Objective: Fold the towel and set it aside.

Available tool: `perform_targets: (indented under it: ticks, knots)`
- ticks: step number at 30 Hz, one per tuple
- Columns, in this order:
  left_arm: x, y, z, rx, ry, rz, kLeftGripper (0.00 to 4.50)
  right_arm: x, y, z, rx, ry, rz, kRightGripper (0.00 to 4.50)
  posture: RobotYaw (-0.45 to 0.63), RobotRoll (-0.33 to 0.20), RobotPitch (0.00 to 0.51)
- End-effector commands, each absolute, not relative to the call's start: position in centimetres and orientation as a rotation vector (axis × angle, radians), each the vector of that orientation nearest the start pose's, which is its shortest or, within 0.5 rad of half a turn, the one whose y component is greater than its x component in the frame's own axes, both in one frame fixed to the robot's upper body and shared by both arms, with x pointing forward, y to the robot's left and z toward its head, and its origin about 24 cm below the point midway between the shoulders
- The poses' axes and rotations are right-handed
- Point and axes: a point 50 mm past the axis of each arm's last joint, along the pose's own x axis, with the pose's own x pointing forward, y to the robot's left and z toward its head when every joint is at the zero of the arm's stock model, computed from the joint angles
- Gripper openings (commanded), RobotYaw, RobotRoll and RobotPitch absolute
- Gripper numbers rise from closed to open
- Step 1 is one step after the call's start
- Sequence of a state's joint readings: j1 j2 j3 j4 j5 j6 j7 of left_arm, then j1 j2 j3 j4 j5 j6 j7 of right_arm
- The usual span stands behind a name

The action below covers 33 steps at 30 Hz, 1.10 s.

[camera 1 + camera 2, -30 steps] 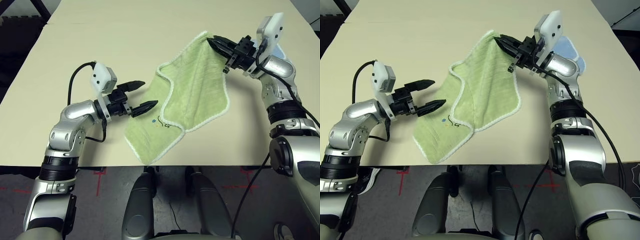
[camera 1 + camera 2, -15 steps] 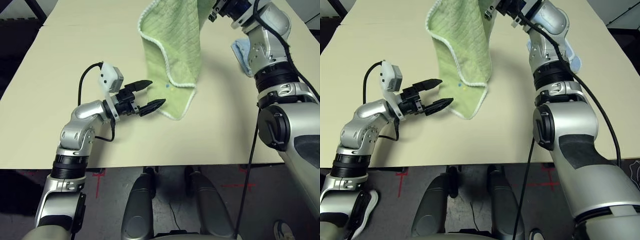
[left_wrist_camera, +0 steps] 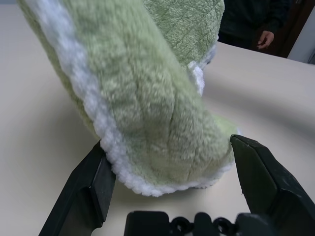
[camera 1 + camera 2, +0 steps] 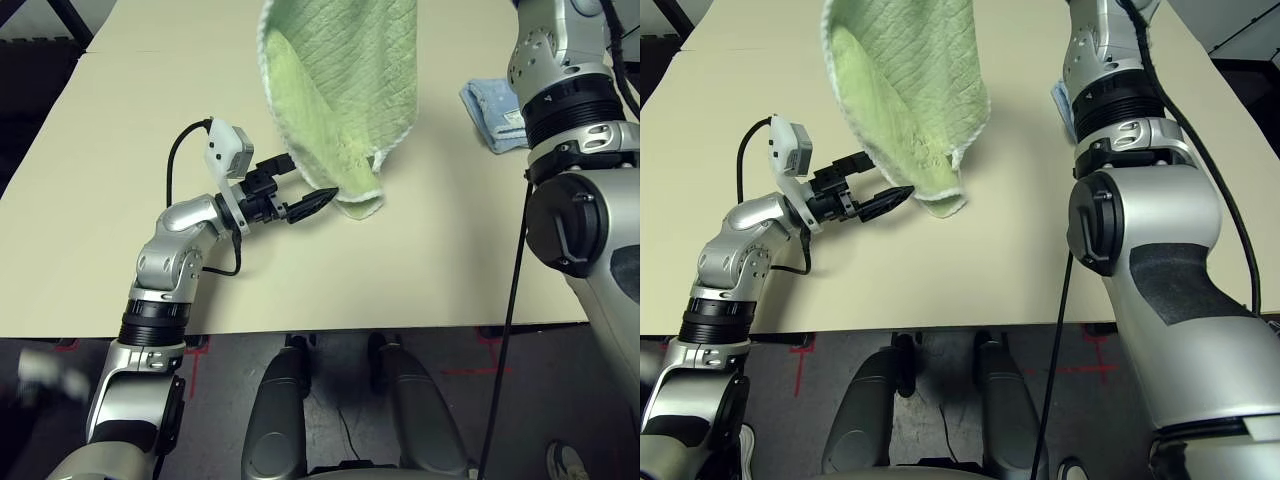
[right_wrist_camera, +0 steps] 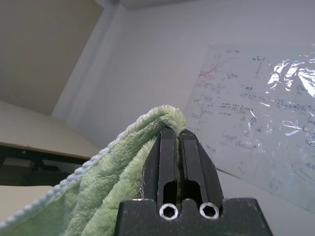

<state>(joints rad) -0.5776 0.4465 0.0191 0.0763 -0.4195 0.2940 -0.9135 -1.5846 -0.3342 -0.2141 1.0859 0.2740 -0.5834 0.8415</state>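
1. The towel (image 4: pixel 345 90), light green with white stitched edging, hangs in the air above the table (image 4: pixel 110 200). Its upper part runs out past the top of the head views; its lowest fold hangs clear of the table surface and is bunched into a rounded end.
2. The right gripper (image 5: pixel 178 135) is clamped on a corner of the towel: in the right wrist view its two black fingers stand pressed together with green cloth pinched between them and draped to one side. A wall and a whiteboard with writing (image 5: pixel 266 123) lie behind it.
3. The left gripper (image 4: pixel 300 192) is held low over the table, pointing towards the towel's bottom end. Its jaws are spread wide, one finger (image 3: pixel 86 189) on each side of the hanging fold in the left wrist view; whether the fingers touch the cloth cannot be told.
4. A small light blue folded towel (image 4: pixel 492 112) lies on the table to the right of the green one, well apart from it and partly hidden by the right arm (image 4: pixel 570 80).
5. A person's hand (image 3: pixel 266 38) shows beyond the far edge of the table.
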Motion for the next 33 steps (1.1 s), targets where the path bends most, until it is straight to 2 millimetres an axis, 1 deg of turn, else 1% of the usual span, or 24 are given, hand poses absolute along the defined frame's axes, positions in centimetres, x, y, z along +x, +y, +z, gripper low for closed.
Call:
perform_targets:
  ticks: [1, 4, 8, 14, 19, 23, 29, 32, 33]
  knots:
    - [32.0, 15.7, 17.9, 0.127, -0.165, -1.014, 4.5, 33.9, -13.5, 43.8, -0.307, -1.247, 0.691, 0.03, 0.02, 0.0, 0.225]
    - [32.0, 15.5, 17.7, 0.115, -0.15, -1.033, 4.5, 33.9, -13.6, 44.1, -0.314, -1.25, 0.683, 0.03, 0.02, 0.0, 0.227]
    - [31.4, 15.4, 16.9, 0.1, -0.071, -1.091, 4.5, 33.8, -13.8, 44.3, -0.324, -1.249, 0.663, 0.03, 0.02, 0.0, 0.226]
    - [30.6, 16.3, 15.6, 0.136, 0.045, -1.139, 4.5, 33.6, -14.8, 45.2, -0.357, -1.246, 0.587, 0.03, 0.02, 0.0, 0.224]
    - [30.2, 16.4, 15.4, 0.143, 0.09, -1.178, 4.5, 33.8, -15.3, 45.3, -0.362, -1.229, 0.56, 0.03, 0.02, 0.0, 0.229]
    - [30.1, 16.5, 15.4, 0.157, 0.088, -1.176, 4.5, 33.9, -15.3, 45.1, -0.359, -1.22, 0.564, 0.03, 0.02, 0.0, 0.23]
    - [30.6, 16.3, 15.4, 0.148, 0.062, -1.142, 4.5, 33.9, -15.1, 45.0, -0.357, -1.22, 0.572, 0.03, 0.02, 0.0, 0.231]
    - [31.0, 16.5, 15.2, 0.179, 0.073, -1.109, 3.91, 33.9, -15.1, 45.1, -0.356, -1.221, 0.575, 0.0, 0.02, 0.0, 0.232]
    - [31.2, 16.6, 15.2, 0.178, 0.075, -1.097, 3.58, 33.9, -15.1, 45.1, -0.356, -1.222, 0.575, 0.0, 0.02, 0.0, 0.231]
